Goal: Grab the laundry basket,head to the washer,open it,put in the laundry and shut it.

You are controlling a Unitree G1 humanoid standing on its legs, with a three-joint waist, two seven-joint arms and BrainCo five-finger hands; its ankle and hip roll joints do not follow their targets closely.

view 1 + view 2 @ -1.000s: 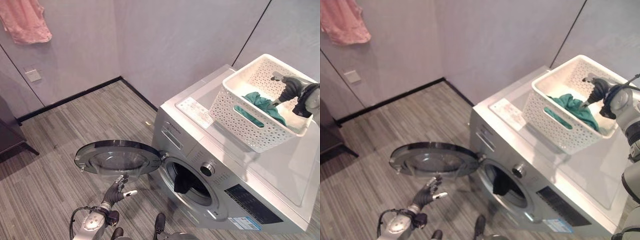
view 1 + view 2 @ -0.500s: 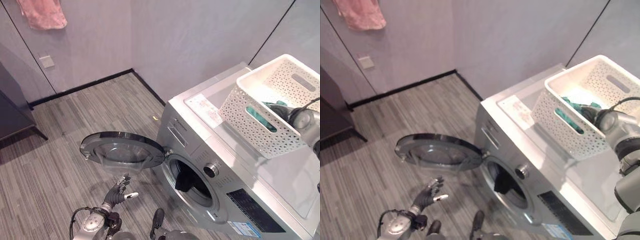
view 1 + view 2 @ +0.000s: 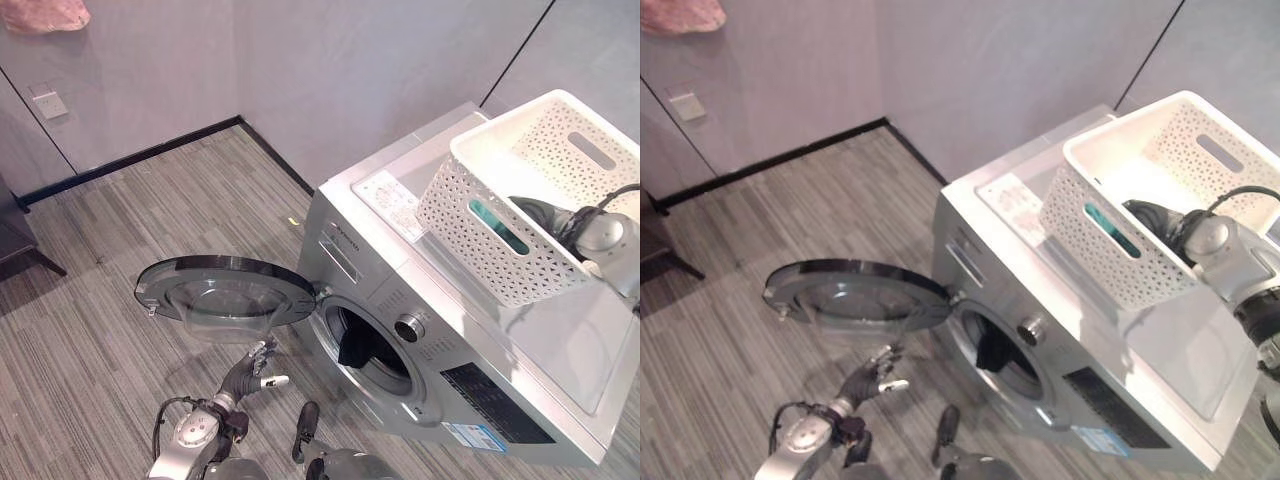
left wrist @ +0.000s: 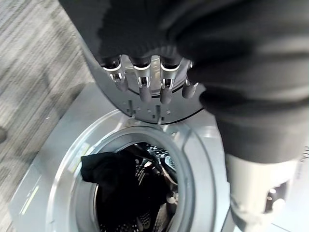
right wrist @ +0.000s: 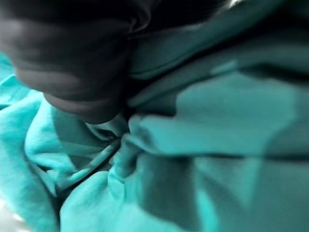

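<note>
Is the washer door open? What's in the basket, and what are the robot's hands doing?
Washer door: swung wide open.
Washer drum: holds a dark garment, hanging over its rim.
White laundry basket: upright on top of the washer, teal laundry inside.
Left hand: open, low by the door, holding nothing.
Right hand: reached into the basket, fingers buried in the laundry.

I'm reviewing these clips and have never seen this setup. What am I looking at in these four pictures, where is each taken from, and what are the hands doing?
This is a humanoid robot doing laundry. Two pictures come from cameras on its head, looking down; the other two sit on its wrists. A white laundry basket stands on top of the washing machine, whose round door hangs open. A dark garment already lies in the drum. The right hand reaches down into the basket among teal cloth; whether its fingers are closed on the cloth cannot be seen. The left hand hovers open, low, near the door.
</note>
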